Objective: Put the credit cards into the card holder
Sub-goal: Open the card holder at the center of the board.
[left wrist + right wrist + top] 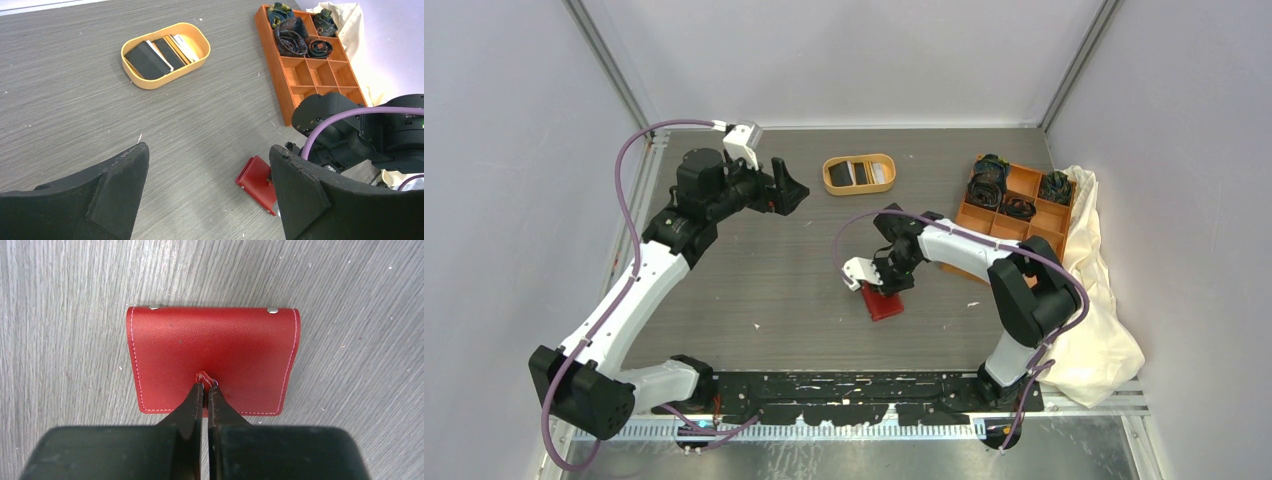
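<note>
One job underway: right pincer pinches the card holder's clasp tab at its tips, so pulling it up and open looks next.

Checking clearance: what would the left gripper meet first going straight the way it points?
Likely the bare table, short of the orange tray; the red wallet lies beside that line. Depth is unclear.

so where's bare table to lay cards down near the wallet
Widest bare patch: table left of the red wallet, with the left gripper and oval tray behind it. Also the strip between tray and compartment box. Crowded right of the wallet: right gripper, box, cloth.
</note>
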You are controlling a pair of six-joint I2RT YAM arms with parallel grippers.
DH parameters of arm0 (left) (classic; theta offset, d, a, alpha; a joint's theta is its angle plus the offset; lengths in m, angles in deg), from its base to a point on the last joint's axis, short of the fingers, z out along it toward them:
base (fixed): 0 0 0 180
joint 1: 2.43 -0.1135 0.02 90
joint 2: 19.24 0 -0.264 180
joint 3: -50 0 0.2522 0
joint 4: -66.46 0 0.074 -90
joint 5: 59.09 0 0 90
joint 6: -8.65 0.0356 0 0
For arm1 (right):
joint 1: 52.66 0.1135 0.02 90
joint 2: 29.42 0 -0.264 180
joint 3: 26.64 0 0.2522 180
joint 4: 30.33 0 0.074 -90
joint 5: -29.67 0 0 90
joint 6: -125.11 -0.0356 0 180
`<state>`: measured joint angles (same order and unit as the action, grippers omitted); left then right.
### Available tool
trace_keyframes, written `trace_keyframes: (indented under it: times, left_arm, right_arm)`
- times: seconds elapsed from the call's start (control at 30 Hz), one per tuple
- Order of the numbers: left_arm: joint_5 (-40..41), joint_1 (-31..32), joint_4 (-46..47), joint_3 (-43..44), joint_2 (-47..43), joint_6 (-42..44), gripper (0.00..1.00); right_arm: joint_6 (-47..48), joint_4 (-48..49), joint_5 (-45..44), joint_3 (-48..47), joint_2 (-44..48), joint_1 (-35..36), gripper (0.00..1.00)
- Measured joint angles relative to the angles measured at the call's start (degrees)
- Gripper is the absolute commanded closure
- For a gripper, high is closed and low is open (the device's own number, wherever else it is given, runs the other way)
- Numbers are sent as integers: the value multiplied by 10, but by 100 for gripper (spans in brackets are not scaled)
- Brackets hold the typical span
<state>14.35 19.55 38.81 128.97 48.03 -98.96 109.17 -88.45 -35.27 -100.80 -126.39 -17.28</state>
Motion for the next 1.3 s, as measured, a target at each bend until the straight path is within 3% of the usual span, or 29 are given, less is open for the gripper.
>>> trace_keyframes:
  times: [0.23, 0.9, 1.3]
  left_arm:
    - [0, 0, 0, 0, 0, 0, 11]
    - [-23, 0, 2, 0, 30, -16, 15]
    - [-38, 7, -3, 0, 69, -48, 20]
  right_arm:
    - [-23, 2, 20, 0, 2, -11, 99]
    - [-127, -26, 301, -39, 2, -139, 99]
    - [-210, -5, 329, -41, -10, -146, 99]
